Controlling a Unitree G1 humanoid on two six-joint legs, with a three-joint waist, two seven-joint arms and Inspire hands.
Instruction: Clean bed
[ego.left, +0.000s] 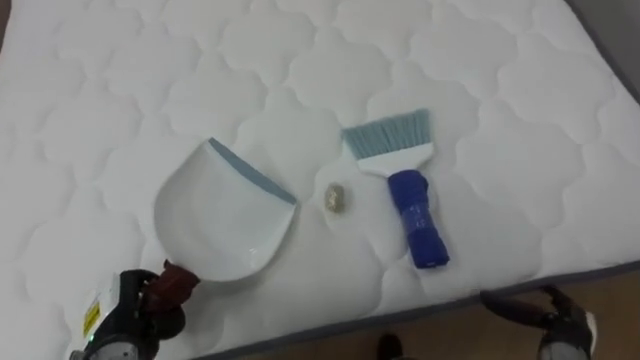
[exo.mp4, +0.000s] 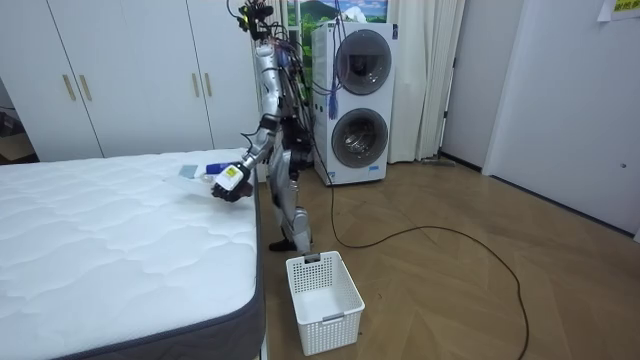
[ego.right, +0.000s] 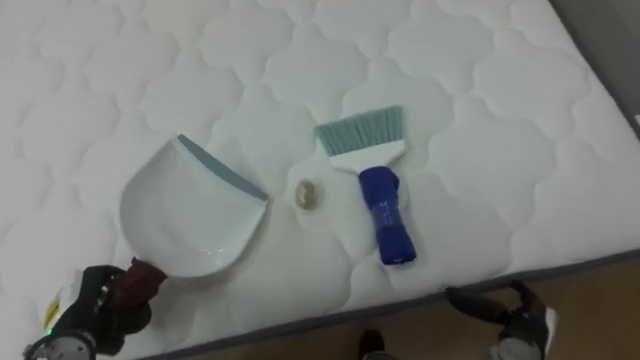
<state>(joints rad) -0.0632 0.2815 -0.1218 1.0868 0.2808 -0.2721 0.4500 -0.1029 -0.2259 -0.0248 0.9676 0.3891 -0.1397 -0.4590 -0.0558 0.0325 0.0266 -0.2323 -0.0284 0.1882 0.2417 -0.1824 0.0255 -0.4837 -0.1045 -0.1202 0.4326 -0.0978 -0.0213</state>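
- The bed (ego.left: 120, 80) is a bare white quilted mattress, and the robot stands at its side, close to a corner, leaning slightly over the edge.
- 1 white dustpan (ego.left: 225, 215) with a grey-blue lip lies on the mattress. Its mouth points away from the robot and towards the right.
- The left hand (ego.left: 135, 315) is at the near edge of the mattress. Its fingers are curled round the dustpan's dark red handle.
- 1 small crumpled scrap (ego.left: 335, 197), pale and brownish, lies on the mattress just beside the dustpan's lip, between the dustpan and the brush.
- 1 brush (ego.left: 405, 190) lies flat on the mattress to the right of the scrap and apart from it. Its light-blue bristles point away from the robot and its dark-blue handle points towards the near edge.
- The right hand (ego.left: 540, 310) hangs below the mattress edge over the wooden floor. Its fingers are loosely extended and hold nothing, and it is well apart from the brush.
- In the room view, 1 white slatted basket (exo.mp4: 322, 300) stands on the floor by the bed's corner, near the robot's feet.
- 2 stacked front-loading machines (exo.mp4: 358, 100) stand behind the robot, with white wardrobes (exo.mp4: 130, 70) along the wall beyond the bed.
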